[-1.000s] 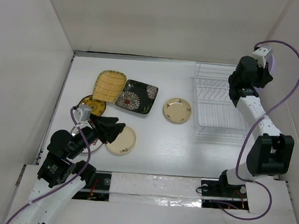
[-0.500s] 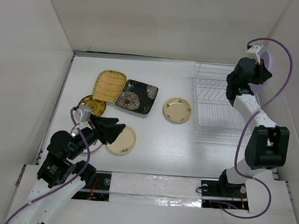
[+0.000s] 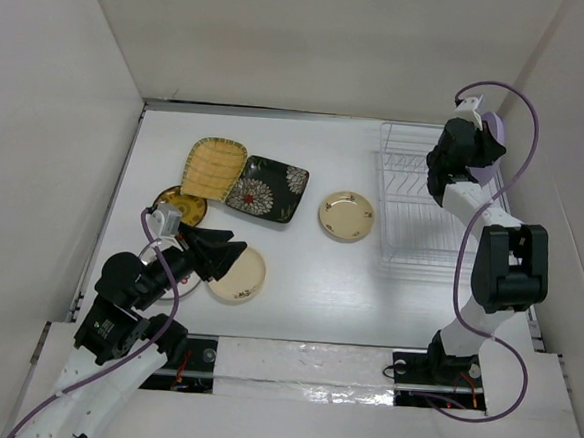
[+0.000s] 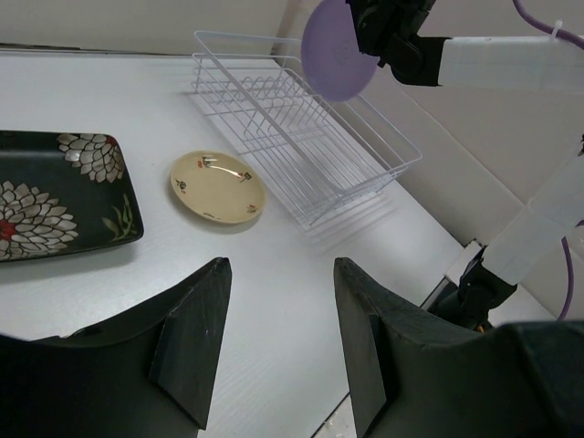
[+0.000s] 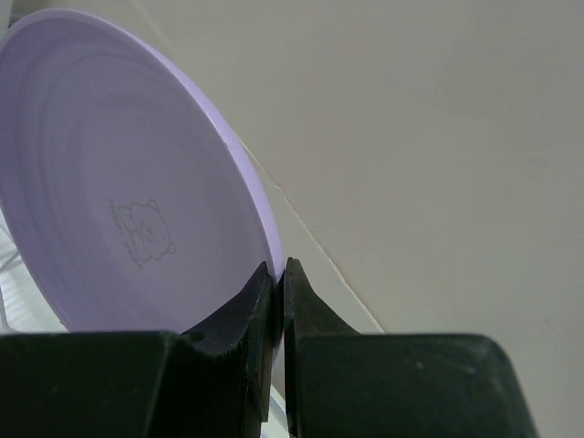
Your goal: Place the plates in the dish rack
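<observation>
We have the right gripper (image 5: 278, 274) pinched thinly on the rim of the lavender plate (image 5: 119, 201), held upright above the dish rack (image 4: 301, 137), while our left gripper (image 4: 281, 283) stands partly open and empty, so the plate may pivot or slip and miss a slot

White table (image 3: 306, 300); pale walls (image 3: 314, 40) enclose it on three sides.
</observation>
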You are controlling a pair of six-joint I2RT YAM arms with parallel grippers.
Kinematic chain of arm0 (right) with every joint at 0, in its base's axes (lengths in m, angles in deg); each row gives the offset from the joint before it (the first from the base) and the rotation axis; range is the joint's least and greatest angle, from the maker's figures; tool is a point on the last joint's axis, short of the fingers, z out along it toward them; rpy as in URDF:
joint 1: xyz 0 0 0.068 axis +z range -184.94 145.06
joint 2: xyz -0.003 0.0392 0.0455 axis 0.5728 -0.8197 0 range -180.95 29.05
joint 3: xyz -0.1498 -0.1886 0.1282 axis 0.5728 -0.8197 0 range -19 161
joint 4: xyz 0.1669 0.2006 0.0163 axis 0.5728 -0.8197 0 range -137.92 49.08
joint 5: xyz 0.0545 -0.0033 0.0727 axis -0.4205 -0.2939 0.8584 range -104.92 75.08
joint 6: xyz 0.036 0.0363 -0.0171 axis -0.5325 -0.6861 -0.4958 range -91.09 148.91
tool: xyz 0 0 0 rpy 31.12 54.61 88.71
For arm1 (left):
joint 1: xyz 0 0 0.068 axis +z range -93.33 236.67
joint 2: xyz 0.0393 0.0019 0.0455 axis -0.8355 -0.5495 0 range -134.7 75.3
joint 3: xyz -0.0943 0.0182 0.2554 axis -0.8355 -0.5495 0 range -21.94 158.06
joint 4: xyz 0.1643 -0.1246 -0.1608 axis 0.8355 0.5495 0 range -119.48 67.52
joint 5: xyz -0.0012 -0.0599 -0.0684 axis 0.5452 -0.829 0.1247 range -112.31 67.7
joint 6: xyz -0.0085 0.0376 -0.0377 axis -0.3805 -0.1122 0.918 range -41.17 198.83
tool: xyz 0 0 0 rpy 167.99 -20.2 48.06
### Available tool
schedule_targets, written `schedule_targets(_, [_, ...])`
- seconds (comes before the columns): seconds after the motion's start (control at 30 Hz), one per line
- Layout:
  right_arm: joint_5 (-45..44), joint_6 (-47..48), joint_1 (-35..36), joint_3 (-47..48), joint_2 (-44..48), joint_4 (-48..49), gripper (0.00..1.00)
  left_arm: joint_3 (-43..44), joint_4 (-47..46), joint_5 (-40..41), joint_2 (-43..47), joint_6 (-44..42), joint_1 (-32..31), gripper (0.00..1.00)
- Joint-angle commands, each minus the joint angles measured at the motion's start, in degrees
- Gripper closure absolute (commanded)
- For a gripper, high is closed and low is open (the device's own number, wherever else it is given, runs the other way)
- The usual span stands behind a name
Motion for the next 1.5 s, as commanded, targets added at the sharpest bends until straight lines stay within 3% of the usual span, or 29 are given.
schedule_targets(0.0, [-0.61,3.0,0.52,0.31,-0.22,9.12,1.0,0.02,-2.03,-0.87,-0.7,0.11,-0.28,0.55])
schedule_targets(0.27, [-0.26,5.38,-0.53,1.37,1.36,11.5,1.0,-0.07,-2.11,-1.05,-0.97,0.02,-0.28,0.55])
schedule_targets(0.57, [0.62,1.16,-1.06,-2.23,0.48,8.34,1.0,-0.07,-2.03,-1.05,-1.23,0.02,-0.28,0.55])
schedule_targets(0.9, [-0.52,9.41,-1.06,-0.13,-0.84,17.29,1.0,-0.07,-2.03,-1.05,-1.49,0.02,-0.28,0.55])
schedule_targets(1.07, [-0.17,11.0,-1.06,3.56,-0.49,15.99,1.0,-0.07,-2.11,-1.14,-1.41,0.02,-0.28,0.55])
schedule_targets(1.47, [-0.87,9.42,-0.53,-2.5,-3.56,16.87,1.0,-0.07,-2.03,-1.14,-1.58,0.02,-0.28,0.55])
